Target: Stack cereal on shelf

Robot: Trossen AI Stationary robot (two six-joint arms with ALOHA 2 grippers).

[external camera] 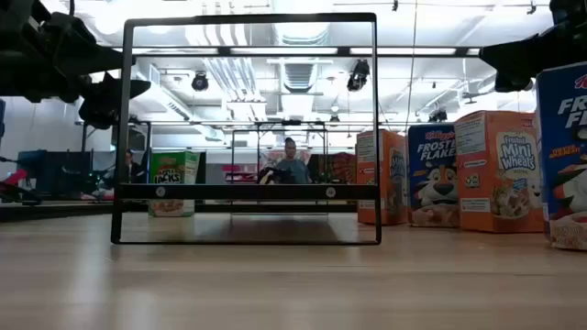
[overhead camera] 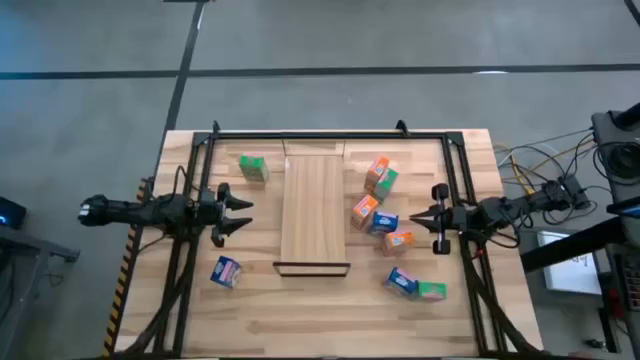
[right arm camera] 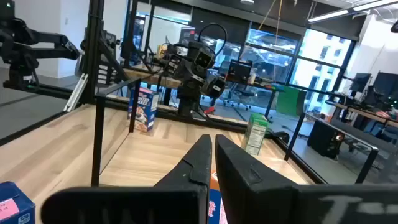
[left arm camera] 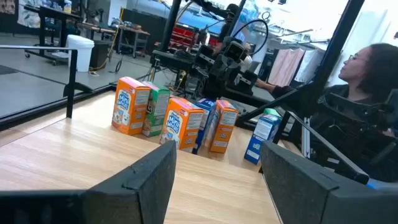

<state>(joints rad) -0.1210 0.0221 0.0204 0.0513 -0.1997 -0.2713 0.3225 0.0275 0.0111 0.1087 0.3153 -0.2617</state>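
Here's the desk [overhead camera: 330,310], planked wood, with a dark frame [overhead camera: 320,134] running along its far edge and down both sides. Dead centre lies the shelf [overhead camera: 314,210], a long pale panel running from the far edge towards the near one, its dark lip [overhead camera: 312,268] at the near end, and nothing on it yet.

On the left, the left claw [overhead camera: 243,216] hangs over the desk just beside the shelf's left edge, fingers about half open and empty. Opposite, the right claw [overhead camera: 415,217] sits well off the shelf's right side beside the boxes, its fingers pressed nearly together, gripping nothing.

Now the cereal. Left of the shelf: one green box [overhead camera: 254,167] near the far edge and one blue box [overhead camera: 226,271] towards the near-left corner. Right of the shelf it's crowded: an orange and green pair [overhead camera: 380,176] touching near the far edge, an orange box [overhead camera: 364,211] close beside the shelf, a blue box [overhead camera: 384,223] touching it, and an orange box [overhead camera: 399,241] just past that. Nearer the near-right corner, a blue box [overhead camera: 401,283] and a green box [overhead camera: 432,291] lie side by side.
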